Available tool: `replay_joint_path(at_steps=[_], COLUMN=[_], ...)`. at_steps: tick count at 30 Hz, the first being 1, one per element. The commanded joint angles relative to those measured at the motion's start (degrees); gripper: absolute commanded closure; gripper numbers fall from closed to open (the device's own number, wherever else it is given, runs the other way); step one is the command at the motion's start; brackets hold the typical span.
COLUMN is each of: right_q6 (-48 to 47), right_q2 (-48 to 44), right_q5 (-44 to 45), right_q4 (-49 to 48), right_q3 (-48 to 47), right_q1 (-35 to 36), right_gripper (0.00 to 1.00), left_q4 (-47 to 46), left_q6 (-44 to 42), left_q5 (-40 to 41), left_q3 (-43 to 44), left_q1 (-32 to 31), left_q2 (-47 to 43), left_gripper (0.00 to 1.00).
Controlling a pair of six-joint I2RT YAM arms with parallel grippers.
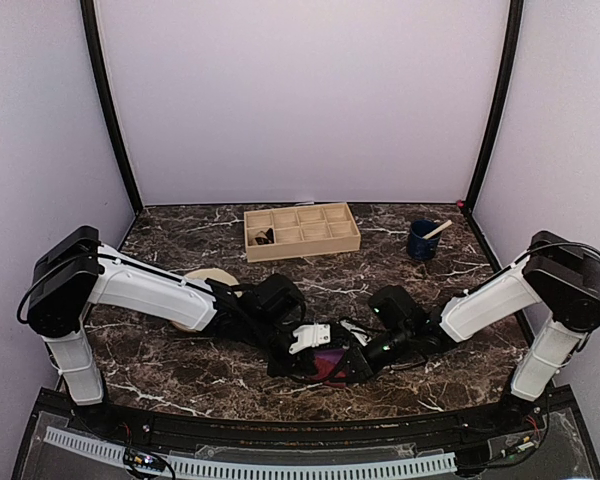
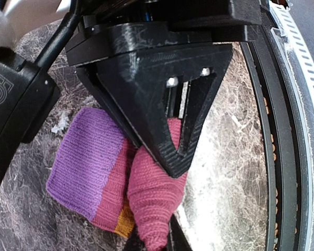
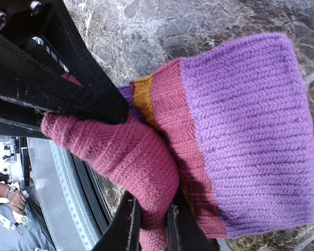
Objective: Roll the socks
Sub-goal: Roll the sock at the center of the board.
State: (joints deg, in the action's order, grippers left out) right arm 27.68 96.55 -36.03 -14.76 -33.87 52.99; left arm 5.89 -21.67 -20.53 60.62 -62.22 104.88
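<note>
A wooden tray (image 1: 301,231) sits at 12 o'clock on the marble table (image 1: 180,375), split into small compartments. Its front-left compartment holds a small dark item (image 1: 265,237), too small to identify; the other compartments look bare. At 2 o'clock stands a blue cup (image 1: 423,240) with a pale stick (image 1: 437,229) leaning out of it. A beige plate (image 1: 208,276) lies at 9 o'clock, partly hidden under the left arm (image 1: 150,290).

The only readable writing is the letters "FC" on a black housing (image 2: 10,104) at the 9 o'clock edge of the left wrist view.

Both arms reach inward and low, forearms nearly flat along the table. They meet at 6 o'clock, near the front edge. The right arm (image 1: 490,300) comes in from 3 o'clock.

The sock (image 3: 240,130) lies there between them. Its purple cuff is flat on the marble, with a pink band and an orange stripe beside it. The pink foot end is folded over into a thick roll.

The left gripper (image 2: 170,204) is closed down on that pink roll, its upper finger pressing into the fabric. The right gripper (image 3: 131,162) is also closed on the roll, pinching it from the opposite side.
</note>
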Motion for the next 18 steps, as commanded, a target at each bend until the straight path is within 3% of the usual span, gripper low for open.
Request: replay_joint_path(at_steps=[1, 6, 18], right_q6=[-0.13, 0.24, 2.53], right_q2=[0.83, 0.08, -4.21], right_q5=[2.42, 3.42, 6.14], right_q4=[3.09, 2.98, 0.36], right_q3=[0.9, 1.41, 5.04], right_q1=[-0.35, -0.35, -0.61], right_gripper=[0.93, 0.83, 0.7], left_q4=[0.18, 0.31, 3.49], left_q6=[1.14, 2.16, 6.23], left_q5=[-1.58, -2.51, -7.24], left_q3=[0.78, 1.14, 3.95], left_q1=[-0.16, 0.26, 4.29], left_q2=[0.06, 1.2, 4.75], left_gripper=[1.0, 1.0, 1.0])
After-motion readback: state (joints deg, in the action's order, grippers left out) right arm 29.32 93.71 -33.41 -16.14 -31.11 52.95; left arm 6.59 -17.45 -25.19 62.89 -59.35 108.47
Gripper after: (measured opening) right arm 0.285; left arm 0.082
